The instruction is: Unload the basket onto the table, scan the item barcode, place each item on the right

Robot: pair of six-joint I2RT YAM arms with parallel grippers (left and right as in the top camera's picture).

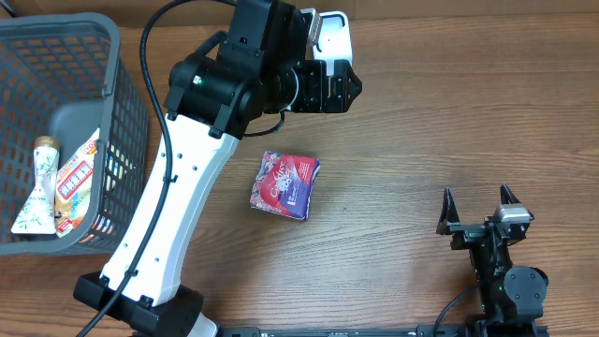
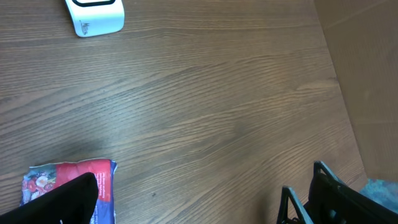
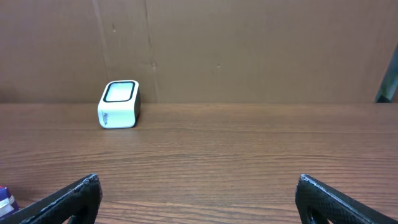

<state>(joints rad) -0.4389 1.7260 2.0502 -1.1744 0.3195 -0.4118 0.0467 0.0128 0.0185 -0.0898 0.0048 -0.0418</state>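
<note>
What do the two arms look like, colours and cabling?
Left arm: long white link, black joint housings and base, black cable looping alongside. Right arm: all black, small silver block by the wrist. Left gripper and right gripper: two black fingers each.

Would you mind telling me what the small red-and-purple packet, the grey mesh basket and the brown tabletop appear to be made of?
The small red-and-purple packet: likely thin plastic film, glossy, with creased printed faces. The grey mesh basket: apparently moulded plastic, matte, uniform lattice walls. The brown tabletop: wood or wood-look laminate, satin, visible grain lines.
</note>
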